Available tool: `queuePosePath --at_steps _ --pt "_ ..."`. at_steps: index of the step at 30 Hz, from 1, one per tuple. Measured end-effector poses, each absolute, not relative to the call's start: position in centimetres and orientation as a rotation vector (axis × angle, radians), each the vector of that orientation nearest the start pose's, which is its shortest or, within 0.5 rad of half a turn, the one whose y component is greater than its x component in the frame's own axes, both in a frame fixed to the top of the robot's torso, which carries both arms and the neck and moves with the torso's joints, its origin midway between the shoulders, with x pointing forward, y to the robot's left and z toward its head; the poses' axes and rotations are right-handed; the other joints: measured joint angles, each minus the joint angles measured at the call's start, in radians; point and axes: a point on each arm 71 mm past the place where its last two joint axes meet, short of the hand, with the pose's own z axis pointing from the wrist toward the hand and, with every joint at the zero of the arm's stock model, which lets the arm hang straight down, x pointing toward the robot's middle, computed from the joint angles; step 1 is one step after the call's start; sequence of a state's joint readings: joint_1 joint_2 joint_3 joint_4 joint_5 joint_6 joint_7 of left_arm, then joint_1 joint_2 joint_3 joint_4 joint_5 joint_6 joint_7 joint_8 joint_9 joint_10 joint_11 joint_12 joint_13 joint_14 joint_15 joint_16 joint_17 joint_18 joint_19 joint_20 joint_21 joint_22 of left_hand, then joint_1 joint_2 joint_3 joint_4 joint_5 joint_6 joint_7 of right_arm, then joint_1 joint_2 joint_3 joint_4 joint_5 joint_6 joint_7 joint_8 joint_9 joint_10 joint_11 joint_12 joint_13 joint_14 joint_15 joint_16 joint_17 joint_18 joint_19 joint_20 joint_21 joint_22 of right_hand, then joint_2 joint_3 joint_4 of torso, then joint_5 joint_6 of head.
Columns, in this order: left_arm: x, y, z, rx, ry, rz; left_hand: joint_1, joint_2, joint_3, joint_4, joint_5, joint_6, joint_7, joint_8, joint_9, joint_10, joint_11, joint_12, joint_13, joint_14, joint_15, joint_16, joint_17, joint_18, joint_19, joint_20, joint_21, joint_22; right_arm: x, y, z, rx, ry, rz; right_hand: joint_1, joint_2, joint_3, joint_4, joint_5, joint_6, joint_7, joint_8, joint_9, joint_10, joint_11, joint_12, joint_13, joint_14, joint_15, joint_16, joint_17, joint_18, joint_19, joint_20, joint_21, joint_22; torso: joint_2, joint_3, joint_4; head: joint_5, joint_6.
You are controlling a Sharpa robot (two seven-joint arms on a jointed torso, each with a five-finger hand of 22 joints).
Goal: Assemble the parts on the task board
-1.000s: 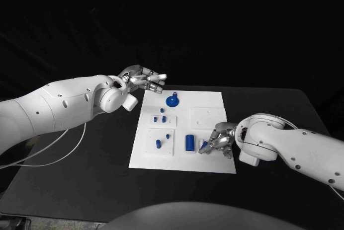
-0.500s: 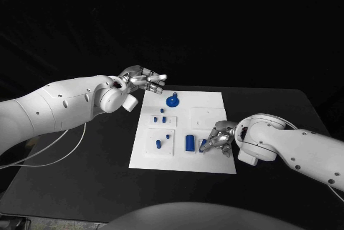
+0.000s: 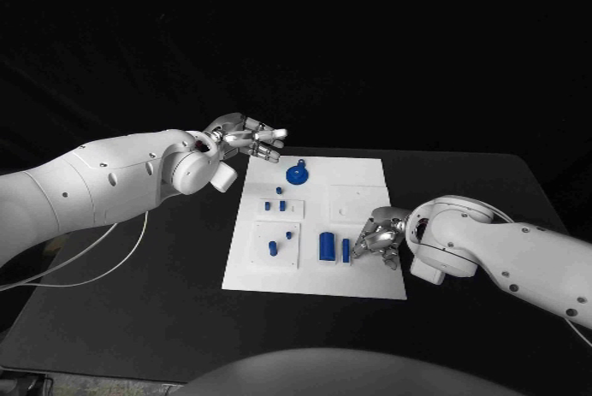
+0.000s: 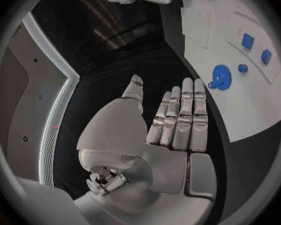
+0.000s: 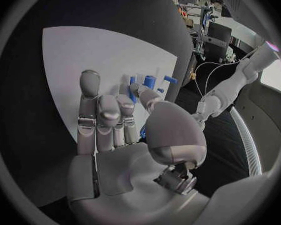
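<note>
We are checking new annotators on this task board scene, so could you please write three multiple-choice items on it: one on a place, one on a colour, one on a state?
1. Where is the right hand?
A. Over the task board's near right part
B. Off the table
C. At the board's far left corner

2. What colour is the round part at the board's far end?
A. Red
B. Blue
C. Green

3. What is the left hand holding?
A. The round part
B. A cable
C. Nothing

Key: 1 A, the head view shows it beside the tall cylinder. 2 B, it is plainly blue. 3 C, the left wrist view shows its fingers straight and bare.
</note>
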State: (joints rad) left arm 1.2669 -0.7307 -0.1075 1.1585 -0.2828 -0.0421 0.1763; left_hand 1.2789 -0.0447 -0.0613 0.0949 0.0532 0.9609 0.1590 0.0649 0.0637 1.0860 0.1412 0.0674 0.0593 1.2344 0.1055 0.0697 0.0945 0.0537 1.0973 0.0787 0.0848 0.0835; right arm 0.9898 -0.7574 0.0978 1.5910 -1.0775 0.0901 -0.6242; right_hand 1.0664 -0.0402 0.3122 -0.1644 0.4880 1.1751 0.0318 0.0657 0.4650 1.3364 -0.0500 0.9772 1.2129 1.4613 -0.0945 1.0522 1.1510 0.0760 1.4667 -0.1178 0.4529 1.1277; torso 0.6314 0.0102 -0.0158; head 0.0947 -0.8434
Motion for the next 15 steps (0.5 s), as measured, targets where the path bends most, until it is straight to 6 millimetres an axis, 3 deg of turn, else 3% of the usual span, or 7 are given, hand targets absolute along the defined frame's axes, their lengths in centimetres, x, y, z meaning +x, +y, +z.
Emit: queuePosePath --at_steps 7,13,15 --pt "54.71 25.03 -19.93 -0.873 1.760 -1.275 0.000 0.000 0.000 0.000 0.000 0.000 0.000 0.000 0.000 0.000 0.000 0.000 0.000 0.000 0.000 0.000 0.000 0.000 0.000 0.000 0.000 0.000 43.35 -15.91 -26.79 0.268 2.427 0.515 -0.001 0.001 -0.002 -0.002 0.000 0.000 0.000 0.000 -0.011 0.000 0.000 0.000 0.000 0.000 0.000 0.000 0.000 0.000 0.000 0.000 0.000 0.000 0.000 0.0000 0.0000 0.000 -0.001" --pt "54.71 25.03 -19.94 -0.872 1.762 -1.274 0.000 0.000 0.000 0.000 0.000 0.000 0.000 0.000 0.000 -0.004 -0.004 0.000 0.000 0.000 0.000 0.000 0.002 0.000 0.000 0.000 0.000 0.000 43.34 -16.06 -26.67 0.274 2.411 0.523 -0.006 0.006 -0.009 -0.008 -0.027 0.000 0.000 0.000 -0.017 0.000 0.000 0.000 0.003 0.000 0.000 0.000 0.000 0.000 0.000 0.000 0.000 0.002 0.000 0.0004 0.0000 0.000 -0.001" --pt "54.70 25.04 -19.94 -0.872 1.762 -1.274 0.000 0.000 0.000 0.000 0.000 0.000 0.000 0.000 0.000 -0.004 -0.004 0.000 0.000 0.000 0.000 0.000 0.003 0.000 0.000 0.000 0.000 0.000 43.38 -16.25 -26.52 0.280 2.391 0.533 0.008 0.003 -0.010 -0.023 -0.042 -0.014 0.007 0.000 -0.026 0.000 0.000 0.010 0.008 0.000 0.000 0.000 0.000 0.000 0.000 0.000 0.001 0.005 0.000 0.0005 0.0001 0.000 -0.001"
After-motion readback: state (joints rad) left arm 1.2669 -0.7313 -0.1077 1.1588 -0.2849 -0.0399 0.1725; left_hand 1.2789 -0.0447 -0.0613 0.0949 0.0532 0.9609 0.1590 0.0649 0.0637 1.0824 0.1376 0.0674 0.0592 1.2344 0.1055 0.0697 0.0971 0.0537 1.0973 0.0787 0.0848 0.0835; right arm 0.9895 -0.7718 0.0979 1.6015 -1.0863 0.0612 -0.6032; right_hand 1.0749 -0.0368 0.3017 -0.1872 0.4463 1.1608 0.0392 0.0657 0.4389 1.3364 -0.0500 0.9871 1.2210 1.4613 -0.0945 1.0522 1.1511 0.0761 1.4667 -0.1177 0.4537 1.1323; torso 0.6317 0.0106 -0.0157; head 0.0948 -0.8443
